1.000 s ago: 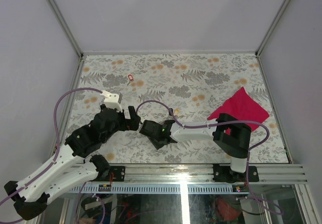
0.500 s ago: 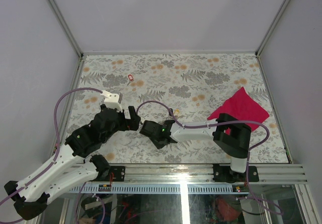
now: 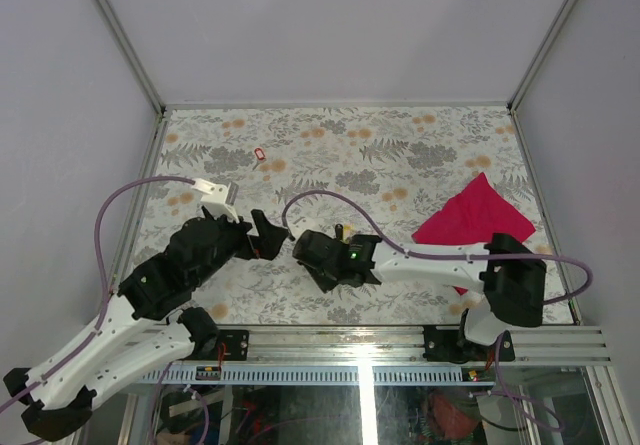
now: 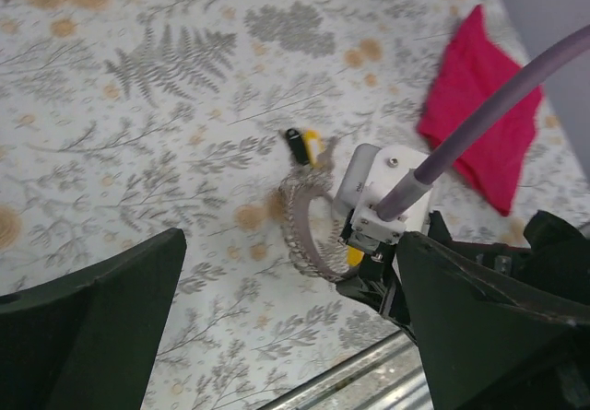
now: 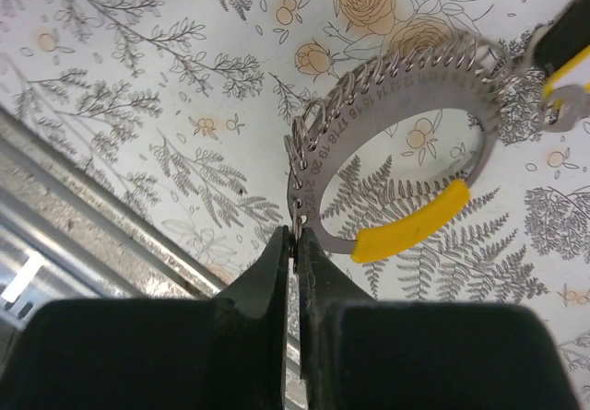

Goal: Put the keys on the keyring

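Tabletop (image 3: pixel 400 165): floral print of grey fern and orange blossom, with pale panels on three sides and a metal rail along the near edge.
Keyring (image 5: pixel 406 76): thin grey loop fringed with small links, with a yellow sleeve (image 5: pixel 410 221) on its lower arc. Sits between the two grippers, toward the table's 6 o'clock edge.
Keyring axis: from the left wrist, shows as an open loop, its right side partly hidden by the right gripper, long axis running about 11 o'clock to 5 o'clock. From the right wrist, faces the lens nearly full and round.
Right gripper (image 5: pixel 295 244): pressed together on the loop's rim at about its 8 o'clock point, pinching the band edgewise.
Left gripper (image 4: pixel 295 336): spread wide and empty, with dark fingers (image 4: pixel 92 336) at either side of the loop and apart from it.
Keys: black key (image 4: pixel 294 140) and yellow key (image 4: pixel 312 143) lie side by side, touching, just past the loop at 12 o'clock, both leaning 11 to 5. The red key (image 3: pixel 260 154) lies alone, well apart, toward the table's 11 o'clock.
Hidden: in the top view the loop is buried under the two grippers. The black and yellow heads are cut off at the right wrist frame's 2 o'clock edge. Cannot tell whether those two hang from the chain or lie loose; the loop is lifted off the print. The red key is too small to show which way its blade points.
Cloth (image 3: pixel 470 215): magenta, crumpled, toward 3 o'clock, with its near corner under the right arm.
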